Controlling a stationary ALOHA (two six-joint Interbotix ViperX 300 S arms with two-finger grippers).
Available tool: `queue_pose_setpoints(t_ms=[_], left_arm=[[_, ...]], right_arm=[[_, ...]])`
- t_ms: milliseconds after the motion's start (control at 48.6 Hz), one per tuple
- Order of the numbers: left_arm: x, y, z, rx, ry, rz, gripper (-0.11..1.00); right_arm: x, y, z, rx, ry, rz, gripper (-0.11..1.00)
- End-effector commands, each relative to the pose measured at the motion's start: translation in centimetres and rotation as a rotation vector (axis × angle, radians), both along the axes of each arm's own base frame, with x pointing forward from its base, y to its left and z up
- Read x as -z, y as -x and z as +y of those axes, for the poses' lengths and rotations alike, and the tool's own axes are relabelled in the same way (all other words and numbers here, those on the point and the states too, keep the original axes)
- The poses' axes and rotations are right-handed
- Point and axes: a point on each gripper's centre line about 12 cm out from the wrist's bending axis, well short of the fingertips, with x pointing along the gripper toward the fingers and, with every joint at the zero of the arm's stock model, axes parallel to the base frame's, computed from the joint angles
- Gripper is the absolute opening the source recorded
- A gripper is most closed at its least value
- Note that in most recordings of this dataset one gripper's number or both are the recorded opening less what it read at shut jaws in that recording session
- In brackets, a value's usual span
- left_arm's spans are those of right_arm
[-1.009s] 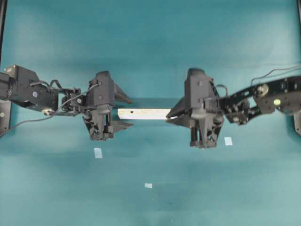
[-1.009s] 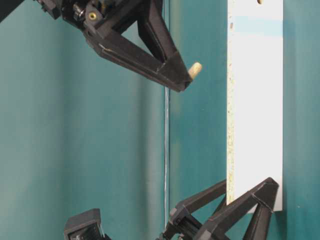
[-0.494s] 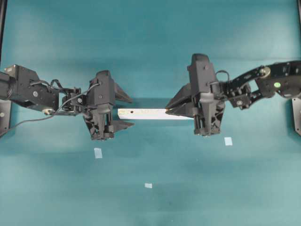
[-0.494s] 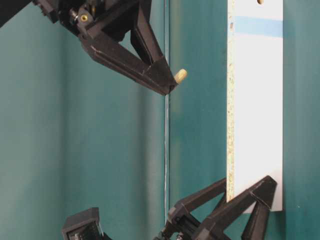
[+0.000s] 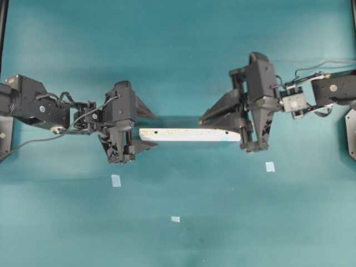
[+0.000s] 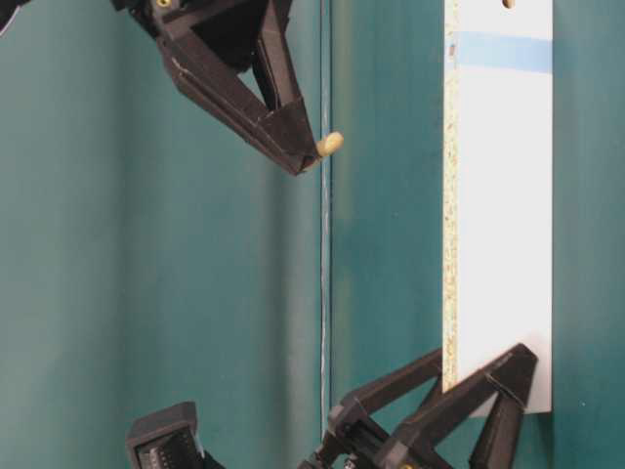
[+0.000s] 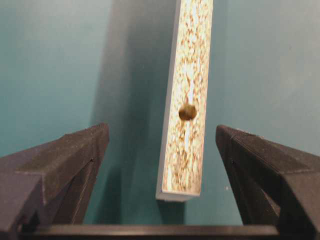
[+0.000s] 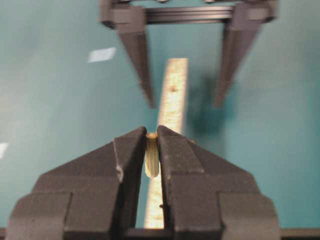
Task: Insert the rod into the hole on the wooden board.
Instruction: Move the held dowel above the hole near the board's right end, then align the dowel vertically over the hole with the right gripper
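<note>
Pale speckled particleboard strip, long and narrow, the wooden board (image 5: 189, 134), stands on its thin edge on the teal tabletop (image 5: 178, 233), a small dark round hole (image 7: 187, 112) in its upward edge; its pale-blue band shows only table-level. Left gripper (image 7: 160, 150), black, jaws spread wide, straddles the board's left end, fingers apart from it. Right gripper (image 8: 151, 150) clenched on the rod (image 6: 329, 145), a short tan wooden dowel, raised above the board's right end; small pale-blue squares (image 5: 115, 180) lie well apart.

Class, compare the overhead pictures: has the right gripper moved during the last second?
Yes. The right gripper, shut on the rod, has drawn back rightward along the wooden board, uncovering more of the board's right end.
</note>
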Motion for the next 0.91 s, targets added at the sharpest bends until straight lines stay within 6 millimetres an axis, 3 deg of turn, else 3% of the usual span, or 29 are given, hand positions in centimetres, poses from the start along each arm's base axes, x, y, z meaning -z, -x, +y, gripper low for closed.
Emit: queue_pose_setpoints(t_ms=[0, 247, 535, 886], left_arm=[[-1.5, -0.5, 0.2, -0.008, 0.005, -0.04, 0.96], [-1.7, -0.4, 0.3, -0.011, 0.005, -0.037, 0.96], [-1.5, -0.2, 0.3, -0.012, 0.004, -0.031, 0.96], [-1.5, -0.2, 0.4, -0.011, 0.001, -0.031, 0.96]], right_arm=[[-1.5, 0.3, -0.2, 0.047, -0.011, -0.084, 0.13], [-0.8, 2.5, -0.1, 0.111, -0.067, -0.254, 0.13], [1.4, 2.6, 1.5, 0.089, -0.085, -0.194, 0.13], [2.6, 3.8, 1.2, 0.149, -0.085, -0.212, 0.13]])
